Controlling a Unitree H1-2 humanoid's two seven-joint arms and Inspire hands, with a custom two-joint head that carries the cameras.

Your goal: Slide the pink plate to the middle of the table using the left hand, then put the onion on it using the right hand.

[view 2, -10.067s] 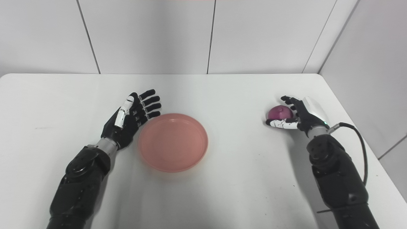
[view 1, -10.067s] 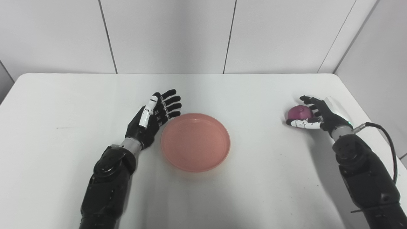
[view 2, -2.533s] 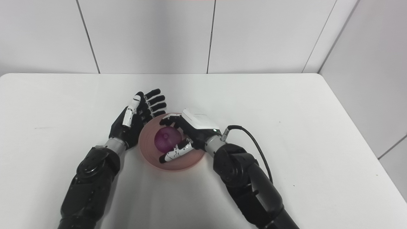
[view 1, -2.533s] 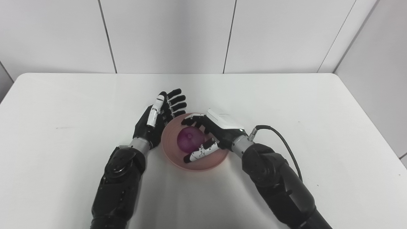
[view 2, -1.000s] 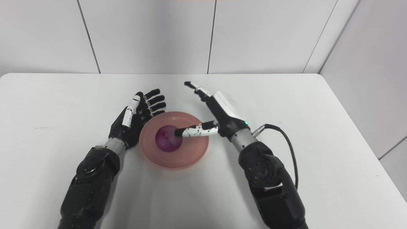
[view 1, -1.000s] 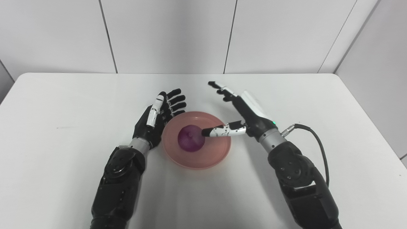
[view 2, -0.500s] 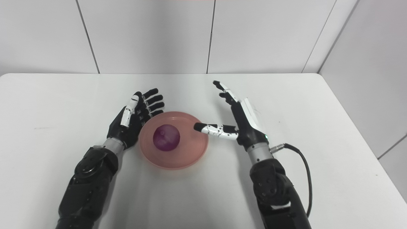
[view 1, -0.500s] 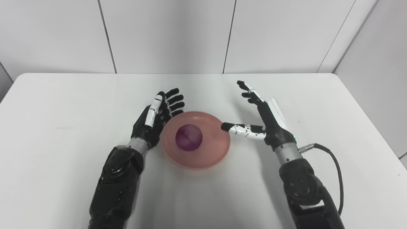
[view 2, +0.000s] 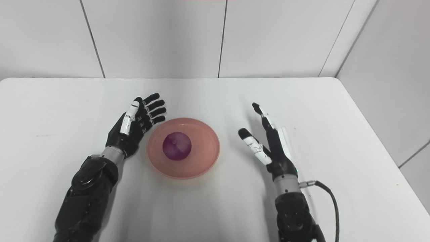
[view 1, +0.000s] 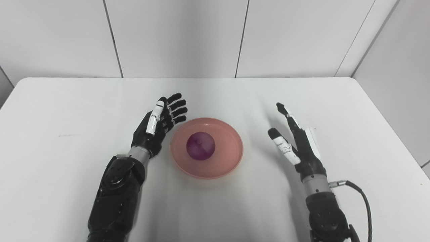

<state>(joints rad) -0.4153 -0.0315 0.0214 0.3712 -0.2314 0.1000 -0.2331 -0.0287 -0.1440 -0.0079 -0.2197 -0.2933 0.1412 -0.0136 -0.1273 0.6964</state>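
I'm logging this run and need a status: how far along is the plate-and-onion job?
Both steps look done. The round pink plate sits near the middle of the white table, and the purple onion rests in it. Nothing is in hand: the left hand is open beside the plate, the right hand open and clear of it. Nothing visible remains.

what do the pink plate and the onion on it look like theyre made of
Pink plate: probably plastic, with a matte to satin finish; the colour is even and opaque, the raised rim looks moulded, and the sheen is soft.
Onion: uniform purple, smooth and slightly glossy, with a small nub on top. It may be a plastic replica, though the views cannot rule out a real one.
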